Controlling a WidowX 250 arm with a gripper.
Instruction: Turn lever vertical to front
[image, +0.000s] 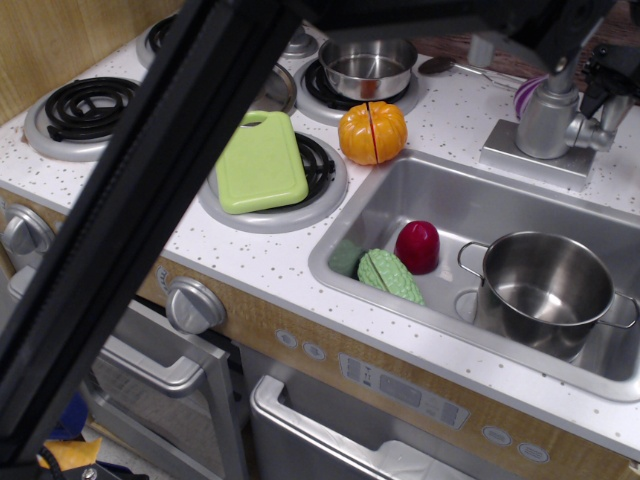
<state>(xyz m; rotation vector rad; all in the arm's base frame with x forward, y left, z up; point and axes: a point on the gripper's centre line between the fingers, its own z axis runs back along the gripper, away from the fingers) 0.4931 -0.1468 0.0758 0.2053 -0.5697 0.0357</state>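
Observation:
The lever is a short silver stub. It juts to the right, slightly toward the front, from the squat silver faucet body, which stands on a square grey base behind the sink. My gripper is a dark shape at the top right edge, just above and behind the lever. It looks right up against the lever. The frame edge cuts the gripper off, and its fingers are too dark to tell open from shut. The thin spout pipe rises from the faucet body.
The steel sink holds a pot, a red piece and a green piece. An orange pumpkin, a green cutting board and a small pan sit on the stove. A black bar blocks the left of the view.

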